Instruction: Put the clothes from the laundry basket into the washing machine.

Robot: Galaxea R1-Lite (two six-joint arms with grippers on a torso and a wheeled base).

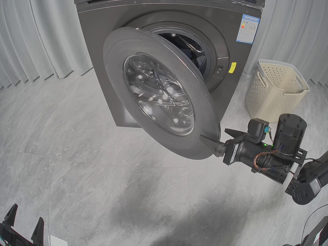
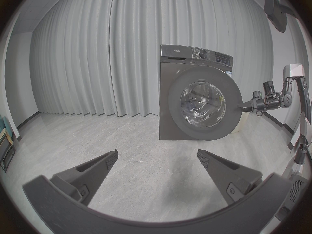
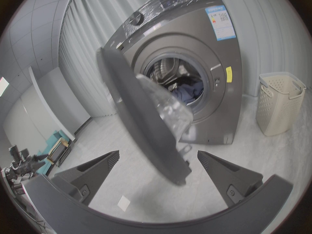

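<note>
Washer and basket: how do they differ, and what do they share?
The washer is dark grey and solid; the basket is cream and perforated. The washer is far bigger than the basket. The washer opens at the front, door swung out, with dark clothes inside; the basket opens at the top. Both stand on the floor before the curtain.

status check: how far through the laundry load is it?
Done: dark clothes lie in the drum of the washing machine, and the laundry basket looks empty as far as the head view shows.
In hand: the right gripper is open at the rim of the half-open door, gripping nothing.
Left: probably just shutting the door. The left gripper is open, low and away.
</note>
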